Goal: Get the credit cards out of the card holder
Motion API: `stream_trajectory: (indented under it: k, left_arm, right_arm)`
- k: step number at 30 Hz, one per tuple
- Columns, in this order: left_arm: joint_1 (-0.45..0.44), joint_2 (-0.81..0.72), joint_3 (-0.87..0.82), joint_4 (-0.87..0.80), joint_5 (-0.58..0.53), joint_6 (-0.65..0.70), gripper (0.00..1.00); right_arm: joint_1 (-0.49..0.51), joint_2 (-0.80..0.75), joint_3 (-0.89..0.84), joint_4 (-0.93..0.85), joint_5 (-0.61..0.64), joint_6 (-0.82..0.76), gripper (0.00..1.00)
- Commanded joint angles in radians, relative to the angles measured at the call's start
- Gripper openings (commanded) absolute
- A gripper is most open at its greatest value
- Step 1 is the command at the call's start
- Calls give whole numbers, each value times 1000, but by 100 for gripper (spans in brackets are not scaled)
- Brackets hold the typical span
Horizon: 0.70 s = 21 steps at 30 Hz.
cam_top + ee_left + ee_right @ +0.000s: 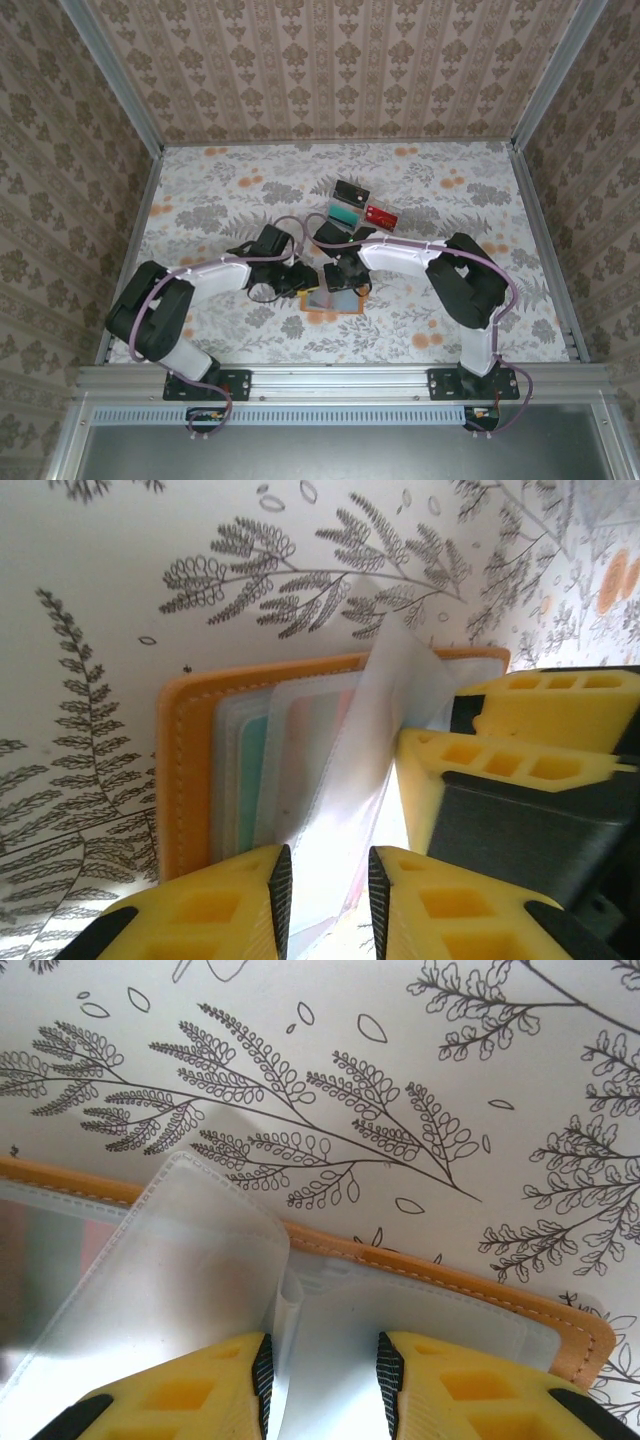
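card holder (185, 780): orange booklet, lying open and flat on the counter (220, 200), near-centre, under both wrists
pockets (245, 770): greyish clear plastic, stacked inside the cover; faint teal and pink tints show through, cannot tell what they are
clear leaf (395, 710): one plastic sleeve lifted off the stack, tilted up, its rounded corner raised above the holder's far edge
left fingers (278, 885): narrow gap, low over the holder's near side; the lifted leaf runs down through the gap; cannot tell if the pads touch it
right fingers (262, 1385): narrow gap too, over the holder; the raised leaf is in front of one finger and a pocket edge stands in the gap; in the left wrist view they sit just beside the leaf, opposite the left pair
black card (352, 190): flat on the counter, beyond the holder, farthest back
teal card (343, 213): just nearer than the black one, between it and the wrists
red card (382, 216): beside the teal one, to its right, apart from the holder
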Motion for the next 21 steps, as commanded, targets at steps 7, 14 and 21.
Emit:
stream_trajectory:
  k: [7,14,21]
  left_arm:
    - [-19,63,45,-57,-2,27,31]
    - [-21,66,58,-79,-9,42,33]
    - [-27,96,56,-44,20,35,25]
  right_arm:
    - [-28,-27,-68,96,-103,-21,35]
    - [-45,-36,-72,97,-119,-22,32]
    - [-62,-38,-91,134,-185,29,48]
